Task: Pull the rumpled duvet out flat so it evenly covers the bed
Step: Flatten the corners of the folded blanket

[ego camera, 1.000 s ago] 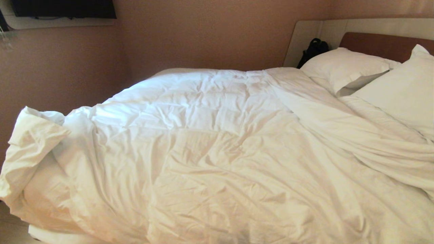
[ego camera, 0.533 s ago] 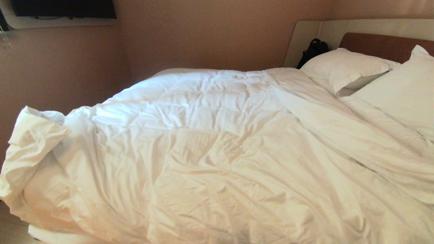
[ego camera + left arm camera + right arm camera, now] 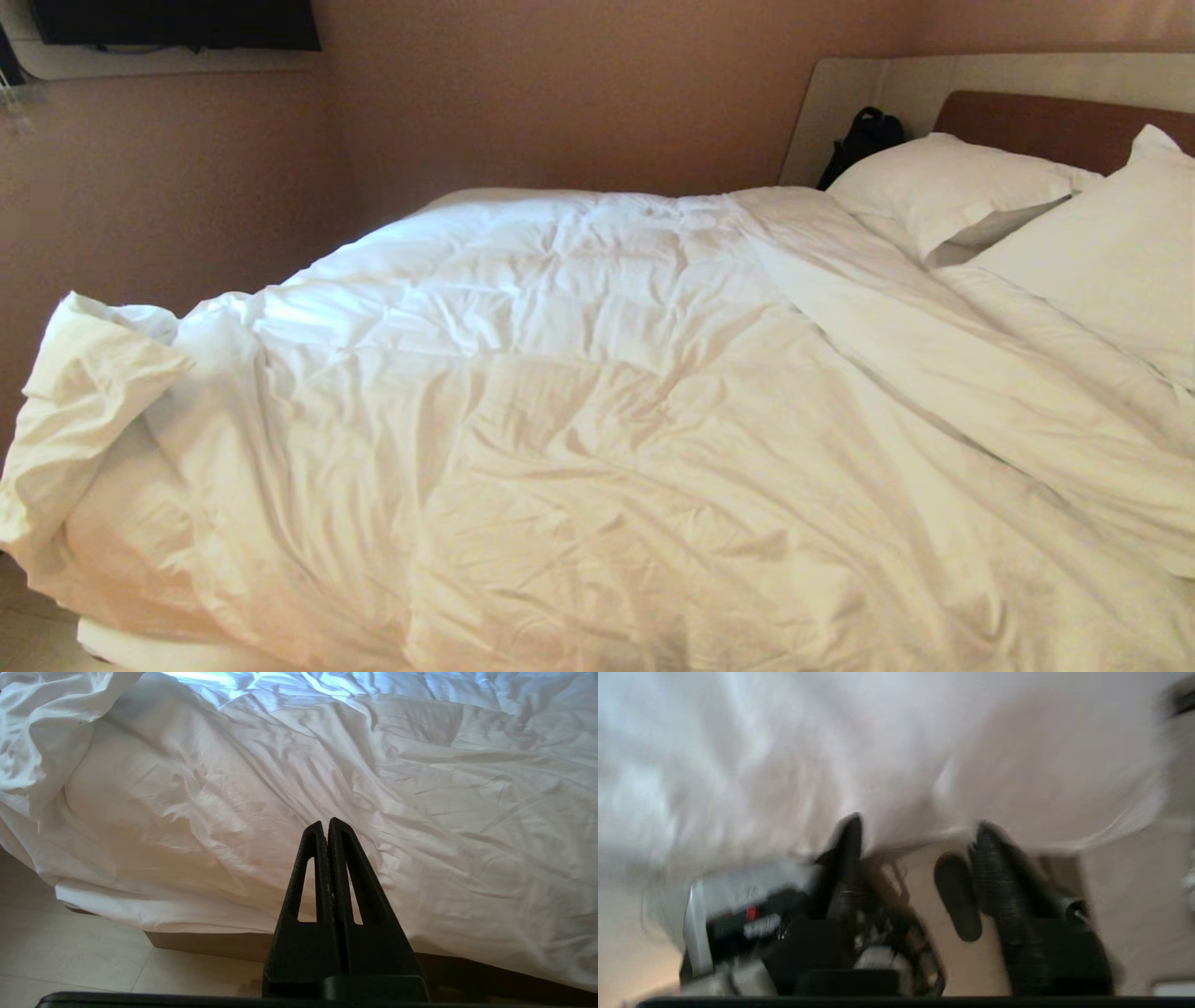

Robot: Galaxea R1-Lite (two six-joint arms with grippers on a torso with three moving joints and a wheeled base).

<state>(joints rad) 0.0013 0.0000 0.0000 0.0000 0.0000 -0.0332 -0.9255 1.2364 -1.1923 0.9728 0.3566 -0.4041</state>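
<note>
The white quilted duvet [image 3: 579,392] lies wrinkled over the bed, whose brown headboard [image 3: 1036,126] shows at the back right. One corner is bunched up at the near left [image 3: 89,373]. Neither arm shows in the head view. In the left wrist view, my left gripper [image 3: 326,823] is shut and empty, held before the duvet [image 3: 420,812] where it hangs over the brown base [image 3: 210,945]. The right wrist view is smeared by motion. There my right gripper [image 3: 919,825] has its fingers apart just below the duvet's hanging edge [image 3: 831,742], with nothing between them.
Two white pillows [image 3: 943,187] [image 3: 1111,252] lean at the headboard, with a black bag [image 3: 864,140] beside them. A dark screen [image 3: 177,23] hangs on the far wall. Pale floor [image 3: 70,956] runs along the bed's near side.
In the head view the long fold of duvet near the pillows has settled slightly flatter. The rest of the bed looks the same.
</note>
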